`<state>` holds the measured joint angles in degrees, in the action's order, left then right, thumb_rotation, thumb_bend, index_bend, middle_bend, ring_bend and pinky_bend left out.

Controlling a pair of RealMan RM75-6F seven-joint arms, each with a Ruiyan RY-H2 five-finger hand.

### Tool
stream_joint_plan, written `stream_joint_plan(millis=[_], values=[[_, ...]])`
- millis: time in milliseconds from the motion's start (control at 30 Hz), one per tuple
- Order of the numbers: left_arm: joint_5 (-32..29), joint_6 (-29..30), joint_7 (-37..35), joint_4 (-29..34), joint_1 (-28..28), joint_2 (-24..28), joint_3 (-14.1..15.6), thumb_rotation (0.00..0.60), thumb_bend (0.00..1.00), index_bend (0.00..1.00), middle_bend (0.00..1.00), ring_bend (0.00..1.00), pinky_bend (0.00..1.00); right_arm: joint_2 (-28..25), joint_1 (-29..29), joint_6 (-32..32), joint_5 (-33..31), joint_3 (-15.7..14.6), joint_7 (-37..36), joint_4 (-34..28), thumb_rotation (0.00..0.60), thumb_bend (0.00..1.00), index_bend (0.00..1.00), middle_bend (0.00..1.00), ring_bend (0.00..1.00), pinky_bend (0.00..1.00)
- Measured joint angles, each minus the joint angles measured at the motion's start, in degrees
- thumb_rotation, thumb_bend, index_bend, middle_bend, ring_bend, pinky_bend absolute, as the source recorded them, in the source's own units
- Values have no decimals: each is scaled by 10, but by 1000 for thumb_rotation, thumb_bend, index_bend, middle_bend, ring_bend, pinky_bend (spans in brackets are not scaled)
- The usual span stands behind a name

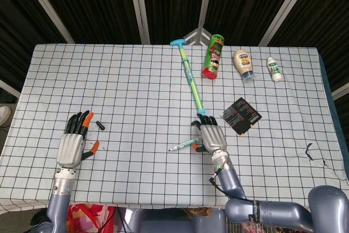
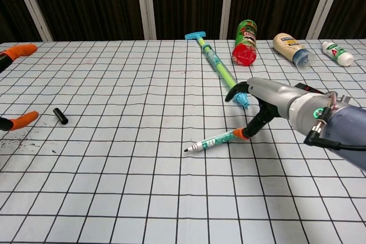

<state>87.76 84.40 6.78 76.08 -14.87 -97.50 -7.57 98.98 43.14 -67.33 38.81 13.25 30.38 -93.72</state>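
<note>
The right hand [image 1: 211, 138] is low over the middle of the desk [image 1: 136, 80], near the front. Its thumb tip touches the back end of a green and white marker [image 2: 214, 140], which lies flat on the checked cloth with its dark tip pointing left. The other fingers [image 2: 235, 92] are spread beyond it, and the hand does not pinch the marker.

The left hand [image 1: 73, 141] is at the near left side, with its fingers spread and nothing in them. A small black cap [image 1: 100, 125] lies on the cloth just right of its fingertips, not touching them.

A long water squirter [image 1: 188, 77] lies just beyond the right hand. A dark card [image 1: 241, 115] lies to its right. A green can [image 1: 213, 57] and two bottles [image 1: 244, 64] lie at the far side.
</note>
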Motion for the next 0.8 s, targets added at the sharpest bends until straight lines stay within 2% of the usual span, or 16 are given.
stream_joint_plan(millis=[200,267,367,467,567,700,800], values=[[43,36,33,68,8,43,18,600,407,0,0,0,59,-7,-6,-20,7,13,-1,-28,600,218,7,61,22,0],[53,51,49,94,14,62,23,600,409,8,10,0,59,-16,-10,-26,12,16,-4,-42,600,218,52,61,31,0],[59,69,78,132,28,99,27,600,413,51,43,0,61,-41,-23,-44,31,19,-13,-72,600,219,188,61,57,0],[57,92,106,166,48,144,30,600,414,84,67,0,62,-81,-45,-67,71,13,-25,-100,600,218,258,61,64,0],[50,113,120,196,72,193,34,600,415,85,67,0,62,-134,-73,-89,116,-2,-38,-119,600,218,258,61,63,0],[37,145,119,220,108,258,39,600,415,81,37,0,62,-205,-116,-111,183,-38,-61,-124,600,218,207,61,64,0],[22,166,97,228,135,298,42,600,414,72,18,0,62,-233,-146,-124,225,-61,-101,-109,600,218,183,61,64,0]])
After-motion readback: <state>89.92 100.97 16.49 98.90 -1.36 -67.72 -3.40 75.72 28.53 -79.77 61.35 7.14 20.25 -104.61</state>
